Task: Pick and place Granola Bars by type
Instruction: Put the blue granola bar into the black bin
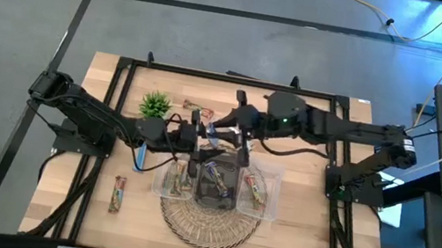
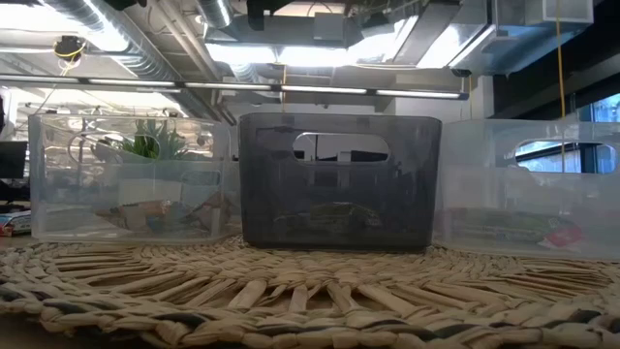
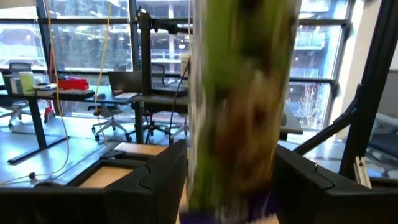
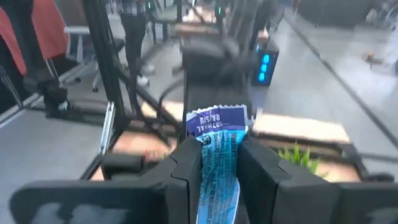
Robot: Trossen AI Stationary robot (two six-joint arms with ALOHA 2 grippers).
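My left gripper (image 1: 196, 131) and my right gripper (image 1: 224, 132) meet tip to tip above the far side of three bins on a woven mat (image 1: 206, 227). The left gripper (image 3: 230, 186) is part open, not yet gripping the right gripper's granola bar (image 3: 239, 93), which is blurred and close to the camera. The right gripper (image 4: 219, 168) is shut on a blue granola bar (image 4: 217, 162) with a purple end. Loose bars lie on the table: a red-brown one (image 1: 116, 194) near left, a blue one (image 1: 140, 157), and more at the far side (image 1: 195, 107). My left gripper has the right gripper's bar between its two fingers (image 3: 163, 183). The bar stands on end across the gap, rising well past the fingers, lifted clear of the table. My right gripper pinches the blue bar's long side edges between its two fingers. The purple crimped end (image 4: 216, 120) sticks out past the fingertips. The bar runs along the fingers and is lifted clear of the table.
Side by side on the mat (image 2: 310, 291) stand a clear bin (image 2: 131, 174), a dark bin (image 2: 339, 179) and another clear bin (image 2: 528, 184), each with bars inside. A small green plant (image 1: 155, 103) stands at the far left. A black frame (image 1: 123, 68) runs around the table.
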